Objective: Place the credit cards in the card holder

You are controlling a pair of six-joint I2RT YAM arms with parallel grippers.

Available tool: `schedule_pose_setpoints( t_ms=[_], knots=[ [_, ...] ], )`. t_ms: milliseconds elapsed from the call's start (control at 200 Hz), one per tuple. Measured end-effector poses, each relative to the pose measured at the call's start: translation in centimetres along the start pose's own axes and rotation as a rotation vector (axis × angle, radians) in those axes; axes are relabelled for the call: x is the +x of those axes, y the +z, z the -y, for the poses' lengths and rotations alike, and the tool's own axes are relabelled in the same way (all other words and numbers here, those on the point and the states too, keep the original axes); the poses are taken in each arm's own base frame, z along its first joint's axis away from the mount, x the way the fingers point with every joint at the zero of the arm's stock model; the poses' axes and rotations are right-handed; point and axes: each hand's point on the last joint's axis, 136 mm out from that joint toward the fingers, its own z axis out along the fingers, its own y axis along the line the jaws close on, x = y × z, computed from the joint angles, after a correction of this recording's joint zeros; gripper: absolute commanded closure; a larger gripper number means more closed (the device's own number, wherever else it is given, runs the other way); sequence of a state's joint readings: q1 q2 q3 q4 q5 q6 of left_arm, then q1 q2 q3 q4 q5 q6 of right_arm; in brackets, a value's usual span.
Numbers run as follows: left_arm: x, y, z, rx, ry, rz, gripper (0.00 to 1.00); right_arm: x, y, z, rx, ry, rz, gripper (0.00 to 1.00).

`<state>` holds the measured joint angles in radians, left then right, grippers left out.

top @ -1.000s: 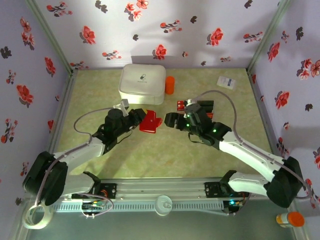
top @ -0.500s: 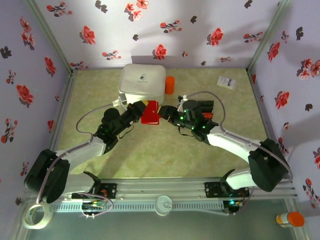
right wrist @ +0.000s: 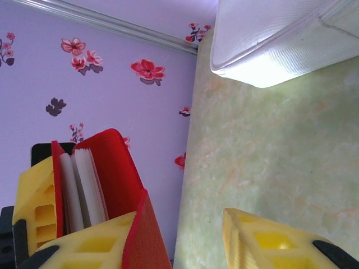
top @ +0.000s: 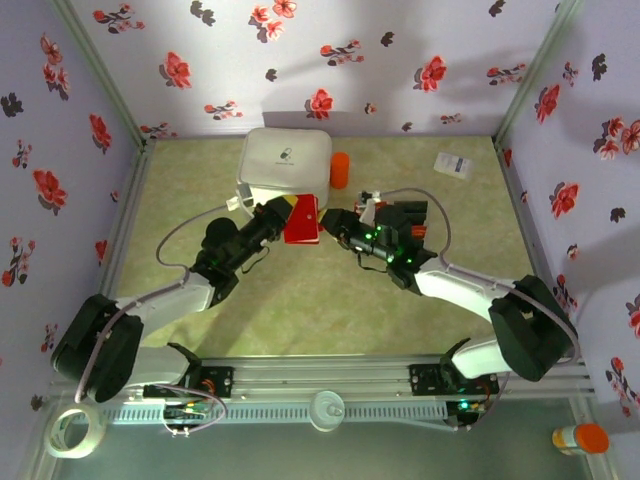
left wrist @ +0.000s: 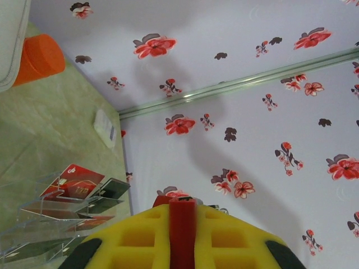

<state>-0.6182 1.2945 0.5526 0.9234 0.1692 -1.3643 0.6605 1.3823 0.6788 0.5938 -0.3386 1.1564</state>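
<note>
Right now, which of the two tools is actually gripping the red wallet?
The left tool: its jaws are clamped shut on the wallet. The right tool has its jaws standing apart, one side at the wallet's flap.

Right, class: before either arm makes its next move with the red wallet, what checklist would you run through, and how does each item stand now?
1. Left gripper clamped on the card holder: ok.
2. Card holder open, pale inside showing in the right wrist view: ok.
3. Right gripper gripping the holder's flap: not ok. The flap lies against one jaw and the other jaw stands apart.
4. A card in hand ready to insert: not ok. The credit cards sit in the clear rack.
5. Card holder clear of the big white box: cannot tell. From above they look close.
</note>
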Motion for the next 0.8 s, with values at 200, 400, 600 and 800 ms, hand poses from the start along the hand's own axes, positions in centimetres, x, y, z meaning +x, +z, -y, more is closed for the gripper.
schedule_pose_setpoints(
  t_ms=[200, 400, 600, 800],
  knots=[
    [0.3, 0.5, -0.2, 0.015, -0.029, -0.003, 1.0, -0.7, -1.1, 0.4, -0.057, 0.059, 0.034, 0.62],
    [0.2, 0.6, 0.2, 0.045, -0.054, 0.007, 1.0, -1.1, -1.8, -1.4, -0.146, 0.067, 0.051, 0.62],
    [0.4, 0.9, 0.4, 0.065, -0.078, 0.005, 1.0, -1.3, -2.2, -3.2, -0.224, 0.065, 0.051, 0.62],
    [0.7, 1.2, 0.7, 0.078, -0.089, -0.001, 1.0, -1.3, -1.8, -3.6, -0.267, 0.083, 0.039, 0.66]
  ],
)
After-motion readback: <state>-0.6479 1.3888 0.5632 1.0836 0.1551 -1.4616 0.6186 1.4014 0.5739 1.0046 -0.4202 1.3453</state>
